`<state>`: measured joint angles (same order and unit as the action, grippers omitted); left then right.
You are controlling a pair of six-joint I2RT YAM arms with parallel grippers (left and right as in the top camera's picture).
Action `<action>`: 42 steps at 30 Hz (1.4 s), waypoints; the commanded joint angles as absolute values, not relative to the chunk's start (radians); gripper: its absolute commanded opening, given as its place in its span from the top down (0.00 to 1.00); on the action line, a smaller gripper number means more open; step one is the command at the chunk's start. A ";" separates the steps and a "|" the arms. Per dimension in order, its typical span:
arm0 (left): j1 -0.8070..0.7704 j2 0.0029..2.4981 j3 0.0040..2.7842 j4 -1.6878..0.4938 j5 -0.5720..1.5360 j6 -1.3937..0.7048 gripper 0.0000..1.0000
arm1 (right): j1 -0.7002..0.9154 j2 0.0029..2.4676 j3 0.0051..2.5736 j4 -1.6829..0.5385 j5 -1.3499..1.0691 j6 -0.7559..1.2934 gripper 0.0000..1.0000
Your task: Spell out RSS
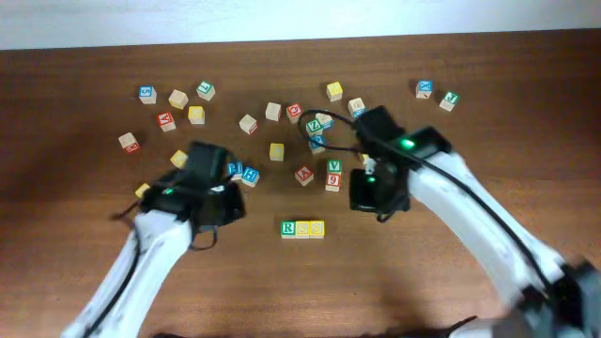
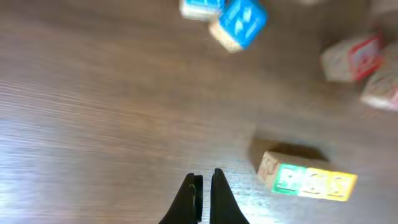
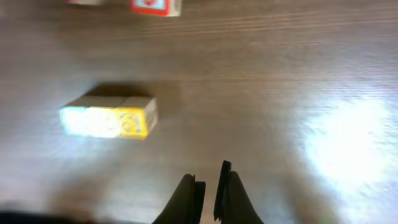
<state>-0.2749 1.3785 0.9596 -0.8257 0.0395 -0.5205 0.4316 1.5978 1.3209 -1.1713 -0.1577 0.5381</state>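
RSS is sitting as three touching cubes in a row on the bench, between the two arms. Both the left tool and right tool are hovering nearby, fingers pressed together, gripping nothing.

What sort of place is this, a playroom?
Likely a robotics lab bench, not a playroom: two white robot arms reach over a brown wooden table strewn with small wooden letter cubes, with a green-and-yellow row of three cubes set out.
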 commanded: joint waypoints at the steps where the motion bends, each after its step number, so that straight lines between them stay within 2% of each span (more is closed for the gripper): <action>1: -0.219 1.226 0.965 -0.863 -0.004 -0.529 0.65 | 0.498 1.366 1.345 -1.252 -0.064 0.540 0.96; 2: -0.213 1.196 0.965 -0.875 -0.018 -0.529 0.38 | 0.555 1.283 1.345 -1.312 0.025 0.603 0.94; 3: -0.213 1.178 0.965 -0.885 -0.032 -0.529 0.01 | 0.611 1.218 1.345 -1.366 0.093 0.657 0.80; 5: -0.213 1.178 0.965 -0.886 -0.034 -0.529 0.01 | 0.722 1.103 1.343 -1.432 0.128 0.695 0.43; 6: -0.213 1.178 0.965 -0.885 -0.034 -0.529 0.01 | 0.759 1.069 1.340 -1.436 0.128 0.698 0.34; 7: -0.213 1.178 0.965 -0.885 -0.034 -0.529 0.01 | 0.801 1.029 1.333 -1.436 0.128 0.697 0.20; 8: -0.213 1.178 0.965 -0.885 -0.034 -0.529 0.01 | 0.827 1.006 1.329 -1.437 0.130 0.697 0.02; 19: -0.213 1.178 0.965 -0.885 -0.034 -0.529 0.01 | 0.844 1.055 1.328 -1.464 0.139 0.696 0.02; 22: -0.213 1.178 0.965 -0.885 -0.034 -0.529 0.01 | 0.714 1.048 1.325 -1.449 0.134 0.652 0.02; 23: -0.213 1.178 0.965 -0.885 -0.034 -0.529 0.01 | 0.655 1.024 1.311 -1.407 0.086 0.580 0.02; 25: -0.213 1.178 0.965 -0.885 -0.034 -0.529 0.01 | 0.513 0.920 1.218 -1.232 -0.032 0.300 0.02; 28: -0.213 1.178 0.965 -0.885 -0.034 -0.529 0.01 | 0.355 0.752 1.061 -1.089 -0.051 0.259 0.02; 30: -0.213 1.178 0.965 -0.885 -0.034 -0.529 0.01 | 0.207 0.589 0.931 -1.003 -0.146 0.125 0.02; 32: -0.213 1.178 0.965 -0.885 -0.034 -0.529 0.01 | 0.099 0.464 0.834 -0.939 -0.172 0.118 0.02; 34: -0.213 1.178 0.965 -0.885 -0.034 -0.529 0.01 | 0.053 0.358 0.730 -0.852 -0.194 0.107 0.02; 42: -0.213 1.178 0.965 -0.885 -0.034 -0.529 0.01 | 0.049 0.065 0.392 -0.543 -0.248 0.056 0.02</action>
